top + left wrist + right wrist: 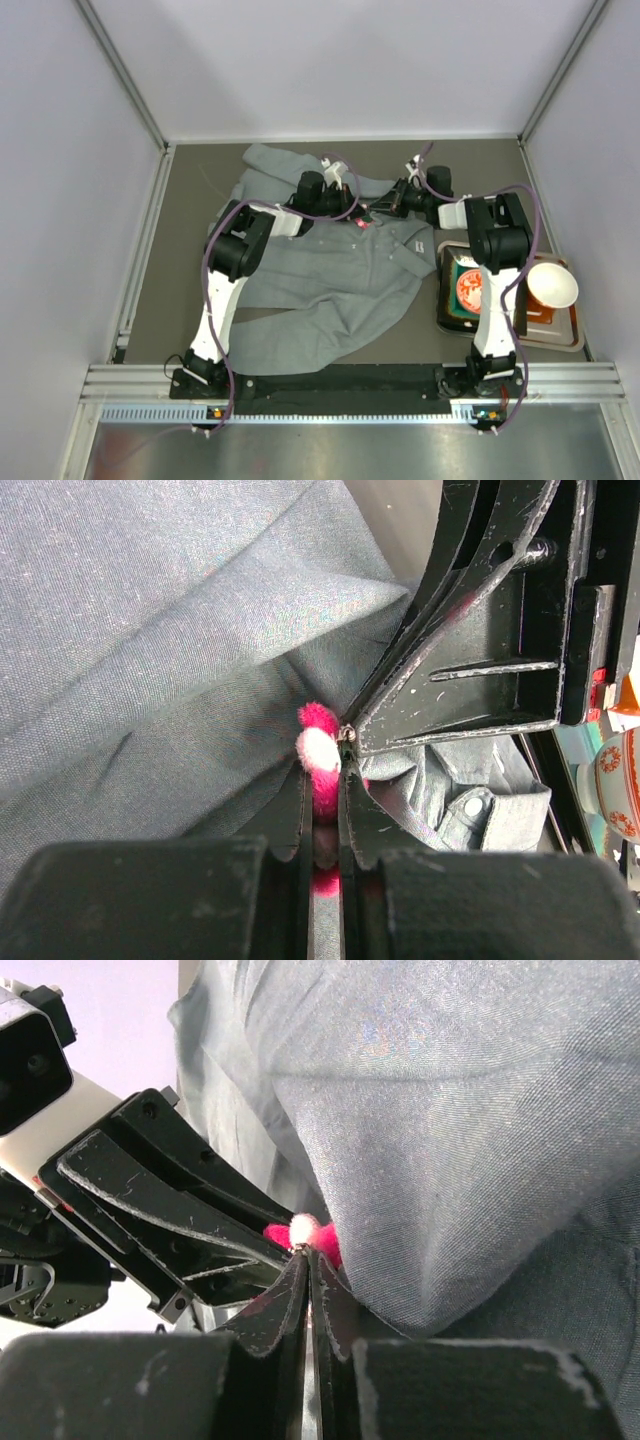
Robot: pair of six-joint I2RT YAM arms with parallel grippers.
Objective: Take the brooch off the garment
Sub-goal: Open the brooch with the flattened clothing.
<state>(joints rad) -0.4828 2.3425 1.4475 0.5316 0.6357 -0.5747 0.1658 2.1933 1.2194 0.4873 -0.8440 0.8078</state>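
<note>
The grey garment (320, 280) lies rumpled across the table, and both arms reach over it and meet near its collar. The brooch (362, 224) is a small pink flower with a pale centre. In the left wrist view my left gripper (322, 790) is shut on the brooch (318, 745), with pink petal showing between its fingers, and the grey fabric (150, 630) is bunched behind. My right gripper (305, 1255) is shut, its tips pressed against the brooch (303, 1228) just under the pale centre. Whether they pinch part of it is hidden. The left gripper (285, 1242) meets it from the left.
A dark tray (560, 340) at the right edge holds a white cup (552, 283) and a round red-and-white thing (468, 288). White enclosure walls ring the table. A shirt button (472, 807) shows just right of the left fingers.
</note>
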